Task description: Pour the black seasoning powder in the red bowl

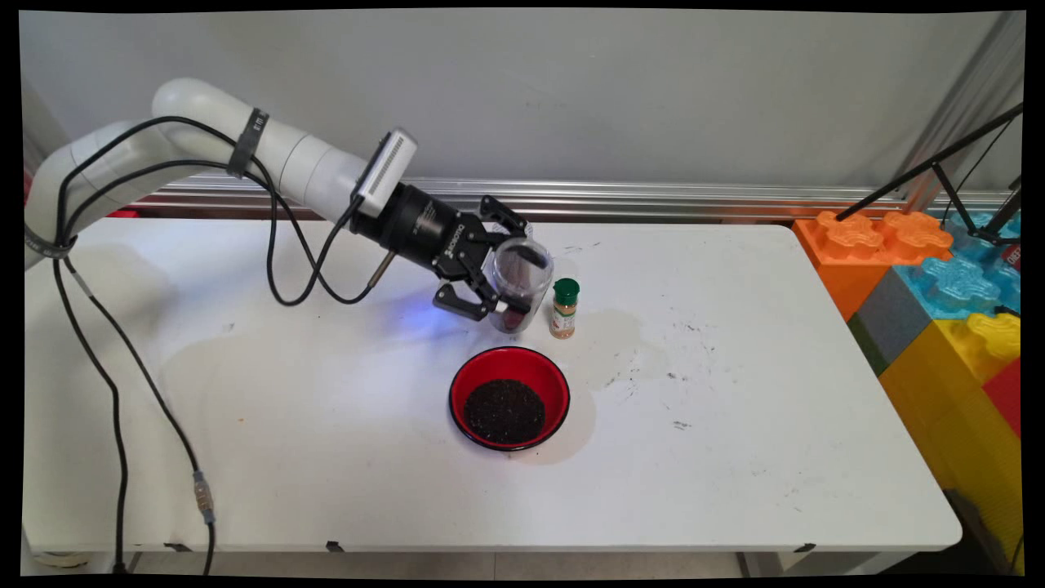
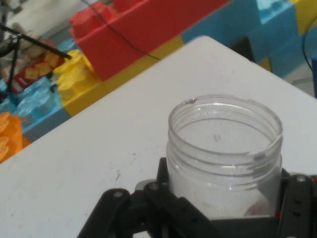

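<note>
My gripper (image 1: pixel 496 276) is shut on a clear plastic jar (image 1: pixel 519 282), held tilted just above the table behind a red bowl (image 1: pixel 509 397) of dark grains. In the hand view the jar (image 2: pixel 224 153) fills the space between the black fingers (image 2: pixel 297 198), its open mouth facing up; a little dark residue shows near its bottom. A small spice bottle with a green cap (image 1: pixel 564 308) stands upright just right of the jar.
The white table (image 1: pixel 735 425) carries faint stains and dark specks right of the bowl. Large orange, blue and yellow toy blocks (image 1: pixel 939 286) stand past the table's right edge, with a black tripod leg (image 1: pixel 922 171) above them. Black cables (image 1: pixel 114 384) hang at the left.
</note>
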`<move>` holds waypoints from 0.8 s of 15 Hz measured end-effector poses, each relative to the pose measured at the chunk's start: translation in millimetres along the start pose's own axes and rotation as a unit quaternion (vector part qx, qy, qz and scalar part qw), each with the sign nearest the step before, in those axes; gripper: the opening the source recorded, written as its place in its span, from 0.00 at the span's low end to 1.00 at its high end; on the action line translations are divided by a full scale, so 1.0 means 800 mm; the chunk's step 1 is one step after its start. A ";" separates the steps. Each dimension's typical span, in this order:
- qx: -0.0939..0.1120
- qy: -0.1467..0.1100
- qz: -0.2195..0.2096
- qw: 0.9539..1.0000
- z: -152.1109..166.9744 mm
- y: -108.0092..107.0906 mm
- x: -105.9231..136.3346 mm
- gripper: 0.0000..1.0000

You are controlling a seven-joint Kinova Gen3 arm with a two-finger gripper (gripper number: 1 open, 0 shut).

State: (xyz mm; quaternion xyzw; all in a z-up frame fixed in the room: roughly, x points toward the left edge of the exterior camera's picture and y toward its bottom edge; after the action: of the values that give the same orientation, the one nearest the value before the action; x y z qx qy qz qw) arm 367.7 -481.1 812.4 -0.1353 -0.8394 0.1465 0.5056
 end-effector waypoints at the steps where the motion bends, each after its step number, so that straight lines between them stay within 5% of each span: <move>1: -0.006 -0.005 0.016 1.000 0.001 0.002 0.001 0.00; 7: -0.035 -0.037 0.107 0.993 0.005 0.009 0.003 0.00; 12: -0.061 -0.059 0.187 0.979 0.006 0.013 0.001 0.00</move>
State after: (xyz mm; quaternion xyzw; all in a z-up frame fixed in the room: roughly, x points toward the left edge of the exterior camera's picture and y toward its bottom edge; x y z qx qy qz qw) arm 363.5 -471.9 807.2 -0.3118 -0.8349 0.1947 0.4097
